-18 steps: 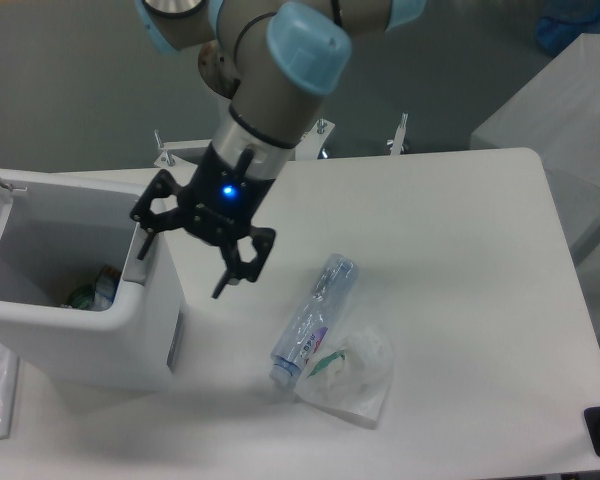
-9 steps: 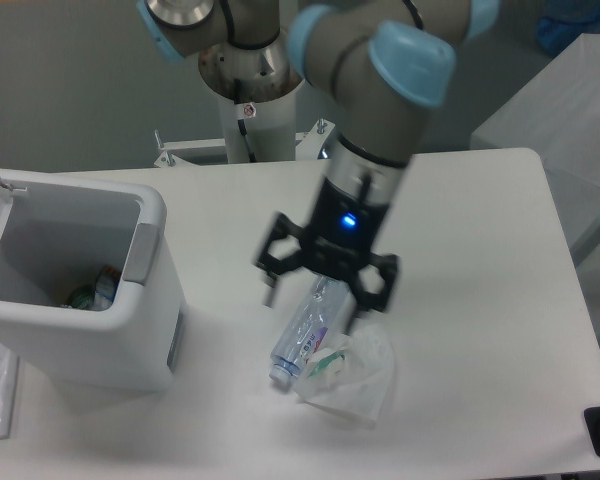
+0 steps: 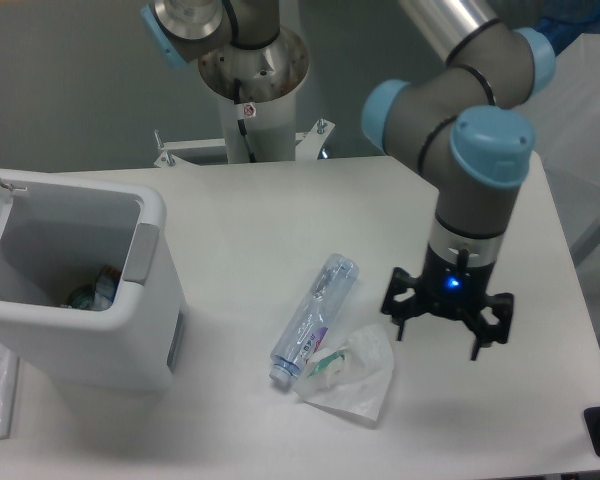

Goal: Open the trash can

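Bin (image 3: 75,300) at desk's (image 3: 280,210) left, lid up, contents visible. Gripper (image 3: 447,325) well apart at right, fingers spread, empty. Bin likely light, rigid, smooth plastic; grey tab (image 3: 140,254) the likely contact point.

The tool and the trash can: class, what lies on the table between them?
In the camera view, a plastic bottle and a clear plastic bag lie between the tool and the trash can.
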Controlling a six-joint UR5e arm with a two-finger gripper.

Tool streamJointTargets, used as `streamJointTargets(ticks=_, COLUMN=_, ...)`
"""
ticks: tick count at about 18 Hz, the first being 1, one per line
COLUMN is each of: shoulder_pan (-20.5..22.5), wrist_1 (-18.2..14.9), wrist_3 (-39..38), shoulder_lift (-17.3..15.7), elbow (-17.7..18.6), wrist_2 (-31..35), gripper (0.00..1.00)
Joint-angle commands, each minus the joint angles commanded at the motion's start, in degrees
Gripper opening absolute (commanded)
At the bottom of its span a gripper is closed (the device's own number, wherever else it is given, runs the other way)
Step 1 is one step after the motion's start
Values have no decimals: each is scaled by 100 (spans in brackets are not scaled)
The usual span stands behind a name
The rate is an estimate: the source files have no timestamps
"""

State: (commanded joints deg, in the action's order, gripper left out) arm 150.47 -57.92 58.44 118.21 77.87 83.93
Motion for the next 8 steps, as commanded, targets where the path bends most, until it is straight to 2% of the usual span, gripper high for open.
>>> streamJointTargets(ticks=5, shoulder_pan=-53, wrist_1=-88, wrist_3=993, shoulder_lift=-26, elbow=123, wrist_2=377, gripper=100)
streamJointTargets(ticks=8, shoulder_pan=-114, wrist_1=-88, wrist_3=1082, shoulder_lift=-26, elbow=158, wrist_2=536, gripper=100)
